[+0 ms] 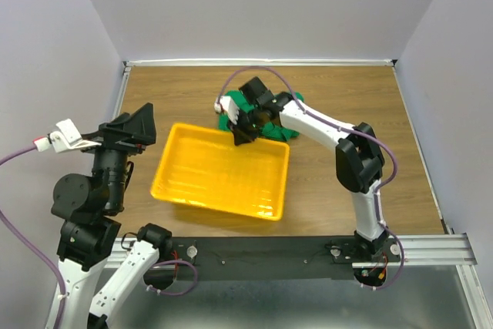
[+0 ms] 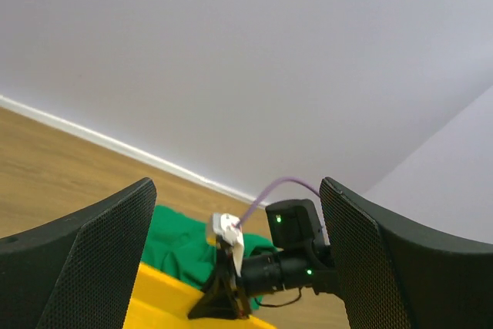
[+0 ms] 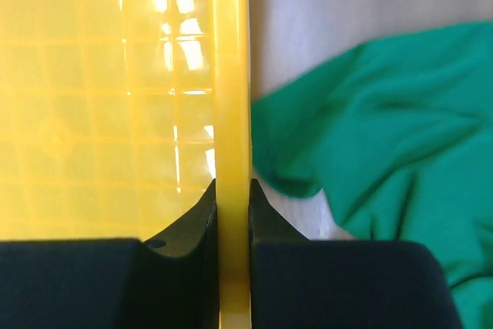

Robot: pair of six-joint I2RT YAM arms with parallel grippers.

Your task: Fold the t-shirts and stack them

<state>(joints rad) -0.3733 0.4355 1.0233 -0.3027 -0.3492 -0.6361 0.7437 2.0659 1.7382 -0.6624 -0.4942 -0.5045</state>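
The right tool (image 3: pixel 232 190) has its two black fingers (image 3: pixel 115 283) pinched tight on the far rim of the yellow tray (image 1: pixel 166 161). One finger sits inside the tray, the other outside, and the thin plastic wall is squeezed between them. That's a firm grip on the rim and nothing else; there's no cloth in those fingers.

Just past the outer finger lies the green t-shirt (image 3: pixel 385 113), crumpled on the wooden bench (image 1: pixel 362 98). It is bunched up just beside the tray's far edge and partly hidden under the right arm's wrist. It's outside the tray, not in it. The tray itself sits mid-bench, turned a little askew.

Over on the other side, the left tool (image 2: pixel 237 190) is spread wide and holding nothing. It is raised above the bench at the left, well apart from tray and shirt, and it points across towards the right arm's wrist and the pale back wall.
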